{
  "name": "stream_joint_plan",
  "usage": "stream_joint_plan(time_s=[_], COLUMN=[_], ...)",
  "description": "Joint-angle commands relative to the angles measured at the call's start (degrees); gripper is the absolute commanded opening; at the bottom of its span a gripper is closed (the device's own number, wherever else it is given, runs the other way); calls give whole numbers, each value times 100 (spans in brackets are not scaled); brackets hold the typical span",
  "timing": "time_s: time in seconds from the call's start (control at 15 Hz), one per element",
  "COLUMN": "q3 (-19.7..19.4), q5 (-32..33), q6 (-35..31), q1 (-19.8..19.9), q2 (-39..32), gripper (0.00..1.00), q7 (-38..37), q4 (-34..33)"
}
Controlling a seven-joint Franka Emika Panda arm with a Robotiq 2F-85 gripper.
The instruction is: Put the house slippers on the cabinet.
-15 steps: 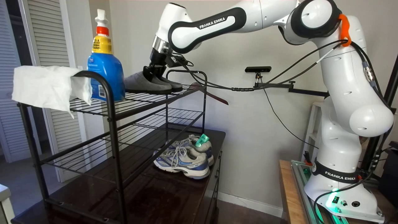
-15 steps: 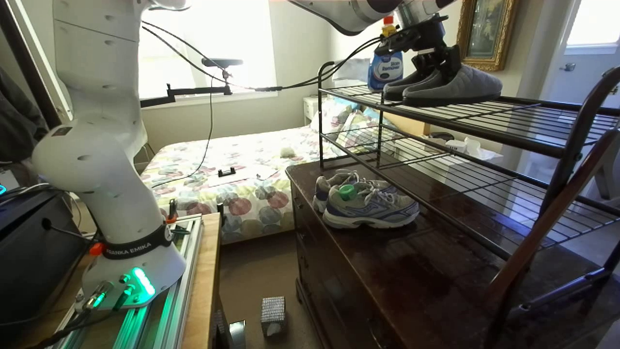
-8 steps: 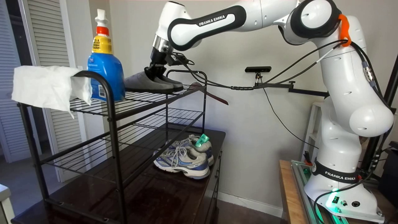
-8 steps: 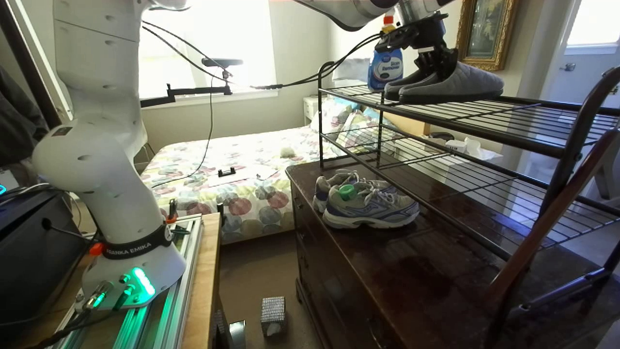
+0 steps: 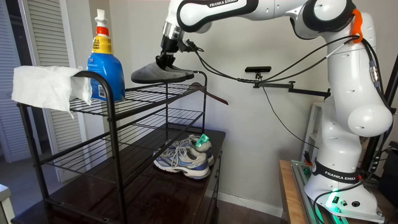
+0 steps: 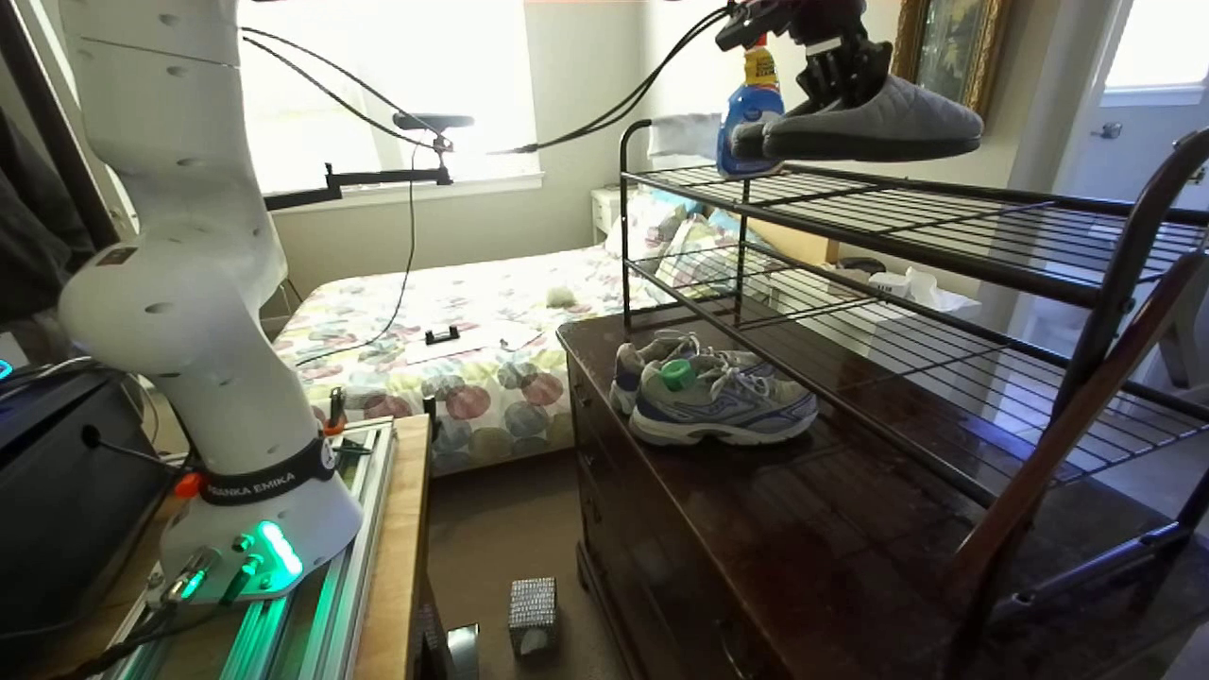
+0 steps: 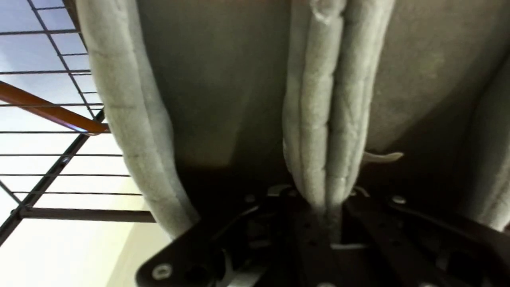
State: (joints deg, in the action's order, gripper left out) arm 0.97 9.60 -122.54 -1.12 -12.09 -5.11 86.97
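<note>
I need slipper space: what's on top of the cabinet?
On the cabinet: a wire rack and sneakers, one bearing a green object. The surface beneath the sneakers is dark wood.

Ext. view: window (image 6: 472, 57) blown out. Wrist view: slippers (image 7: 320, 107) v. dark inside, lower left overexp.

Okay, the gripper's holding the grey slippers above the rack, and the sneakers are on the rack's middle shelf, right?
Not quite: the sneakers sit on the cabinet, not on the rack, as both exterior views show. The gripper does hold the grey slippers above the rack.
</note>
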Motion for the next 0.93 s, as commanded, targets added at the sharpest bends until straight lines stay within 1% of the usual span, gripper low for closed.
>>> stream_joint_plan(time_s=[0.0,0.07,0.27,0.67,0.87], q3=[-48,-60,-113,-249,-358], q5=[-104,-152,-148,-58,-64], q6=[495,652,974,1694,1806], q1=[90,126,183,264,339], q2=[681,813,1235,1800,2106], gripper=[3,3,3,3,3], q7=[670,858,1119,1186,1274], q4=[463,552,967,1649,2007])
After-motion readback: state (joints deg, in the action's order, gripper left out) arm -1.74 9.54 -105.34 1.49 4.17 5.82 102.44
